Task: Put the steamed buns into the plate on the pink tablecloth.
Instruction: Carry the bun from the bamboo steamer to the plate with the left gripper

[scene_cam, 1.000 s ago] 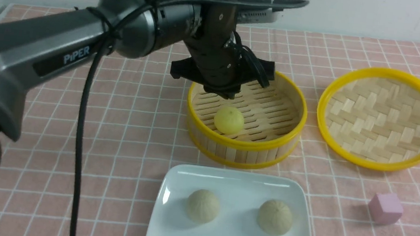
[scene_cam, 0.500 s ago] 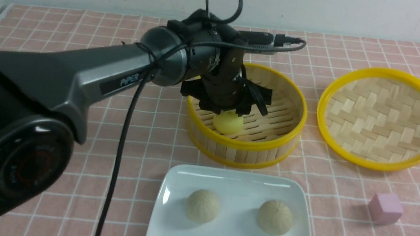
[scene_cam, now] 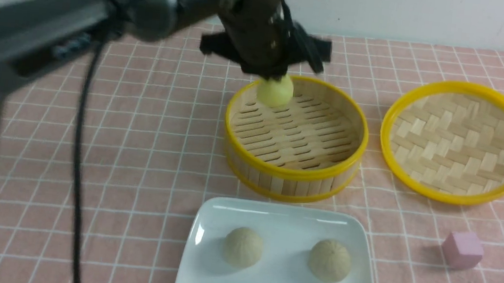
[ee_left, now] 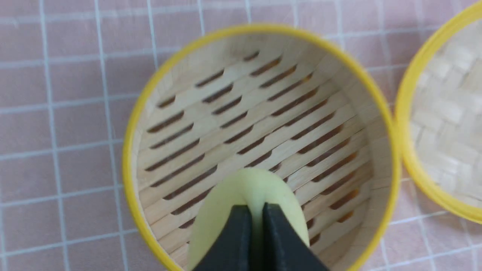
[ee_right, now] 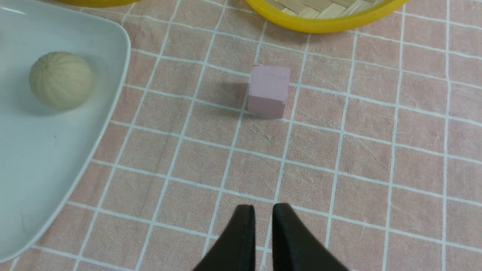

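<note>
Pink gridded cloth point(scene_cam: 151, 149) over the whole surface. Grips the yellow bun point(ee_left: 248, 188) between left fingers point(ee_left: 241, 229), shut almost tip to tip; hangs just below them, above the steamer point(scene_cam: 291, 174) and off its floor. Looks smooth and pale lemon, squashed to a wedge at the pinch. Judged light, very soft, springy: best taken gently across the middle, never crushed. Shows two beige buns point(scene_cam: 243, 247) point(scene_cam: 329, 260) on the plate point(scene_cam: 282, 210), well apart from those fingers. Right fingers point(ee_right: 244, 229) nearly together, empty, cube point(ee_right: 268, 90) ahead of them.
</note>
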Controlling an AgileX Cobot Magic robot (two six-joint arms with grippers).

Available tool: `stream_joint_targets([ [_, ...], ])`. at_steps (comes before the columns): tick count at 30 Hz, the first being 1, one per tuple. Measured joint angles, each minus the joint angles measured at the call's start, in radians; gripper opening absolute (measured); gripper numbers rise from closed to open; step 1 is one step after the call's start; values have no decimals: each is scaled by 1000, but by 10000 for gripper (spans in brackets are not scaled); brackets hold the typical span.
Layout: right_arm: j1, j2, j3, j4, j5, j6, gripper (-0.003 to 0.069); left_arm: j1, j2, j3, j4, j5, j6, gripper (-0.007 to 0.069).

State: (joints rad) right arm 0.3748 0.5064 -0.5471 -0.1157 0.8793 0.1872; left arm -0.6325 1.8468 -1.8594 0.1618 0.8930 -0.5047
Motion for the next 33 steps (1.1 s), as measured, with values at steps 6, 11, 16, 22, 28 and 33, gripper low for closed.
stream_joint_targets([
  [6, 0, 0, 0, 0, 0, 0, 103, 0, -214, -6, 3, 188, 111, 22],
  [11, 0, 0, 0, 3, 0, 0, 104, -10, -302, 143, -63, 348, 201, 22],
  [16, 0, 0, 0, 3, 1, 0, 104, -106, -338, 405, -147, 286, 218, 22],
  [22, 0, 0, 0, 3, 1, 0, 108, -252, -346, 689, -172, 83, 117, 22],
  [28, 0, 0, 0, 3, 1, 0, 118, -313, -344, 852, -171, -177, 73, 24],
  [33, 0, 0, 0, 3, 1, 0, 122, -319, -303, 892, -171, -326, 68, 31],
])
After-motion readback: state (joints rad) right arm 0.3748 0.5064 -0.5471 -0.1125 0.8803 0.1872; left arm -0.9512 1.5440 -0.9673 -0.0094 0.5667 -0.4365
